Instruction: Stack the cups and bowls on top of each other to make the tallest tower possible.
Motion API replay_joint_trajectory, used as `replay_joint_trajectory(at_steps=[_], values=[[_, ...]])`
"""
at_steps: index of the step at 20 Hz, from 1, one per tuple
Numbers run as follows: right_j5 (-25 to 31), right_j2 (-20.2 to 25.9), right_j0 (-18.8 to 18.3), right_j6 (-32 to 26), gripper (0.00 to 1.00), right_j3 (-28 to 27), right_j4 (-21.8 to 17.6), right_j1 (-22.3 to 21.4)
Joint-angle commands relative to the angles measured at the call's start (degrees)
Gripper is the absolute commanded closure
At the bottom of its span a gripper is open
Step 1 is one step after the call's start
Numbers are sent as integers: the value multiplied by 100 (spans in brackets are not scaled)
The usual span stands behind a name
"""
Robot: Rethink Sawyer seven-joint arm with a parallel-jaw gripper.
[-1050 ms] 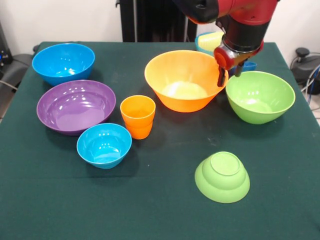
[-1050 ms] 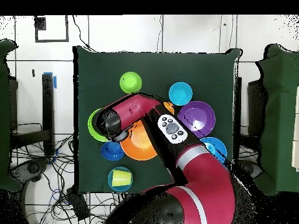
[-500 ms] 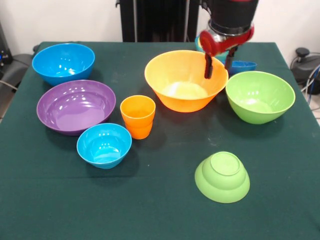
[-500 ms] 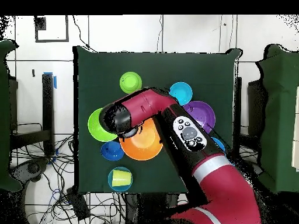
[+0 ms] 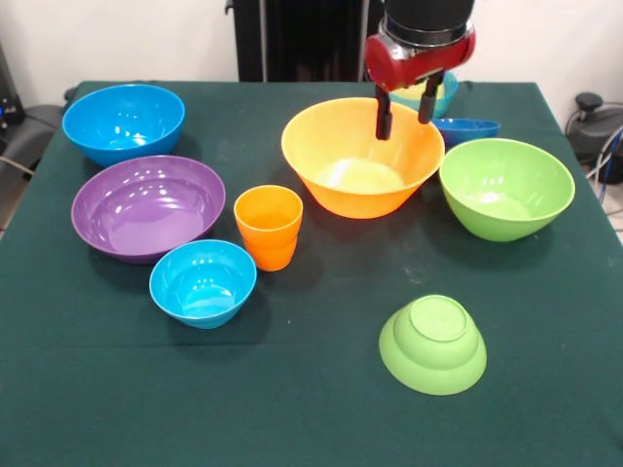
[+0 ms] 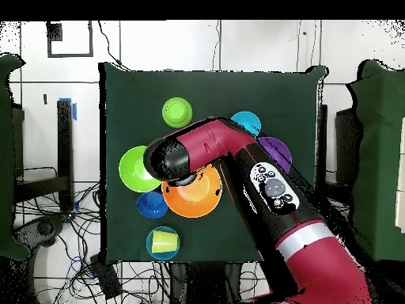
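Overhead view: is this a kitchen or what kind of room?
Probably a robot lab, not a kitchen. A red arm reaches over a green-clothed table of plastic bowls, and loose cables lie on the tiled floor around it.

A dark green cloth covers the table (image 5: 292, 409), which stands on a white tiled floor (image 6: 158, 43) crossed by dark grout lines. A pale wall (image 5: 117, 39) rises at the far side, behind a black upright stand (image 5: 292, 39). Tangled cables (image 6: 55, 229) trail beside the table.
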Motion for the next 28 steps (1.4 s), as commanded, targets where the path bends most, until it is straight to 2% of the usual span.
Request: replay_joint_trajectory(at_steps=[1, 7, 12, 16, 19, 23, 28], values=[[356, 120, 147, -1764, 0, -356, -462, 837], [185, 167, 116, -1873, 0, -407, -655, 899], [221, 342, 320, -1786, 0, -348, -703, 733], [85, 304, 456, -1631, 0, -393, -819, 997], [187, 183, 477, -1403, 0, -275, -742, 1089], [230, 79, 407, -1114, 0, 100, -607, 826], [114, 6, 363, -957, 0, 194, -616, 823]])
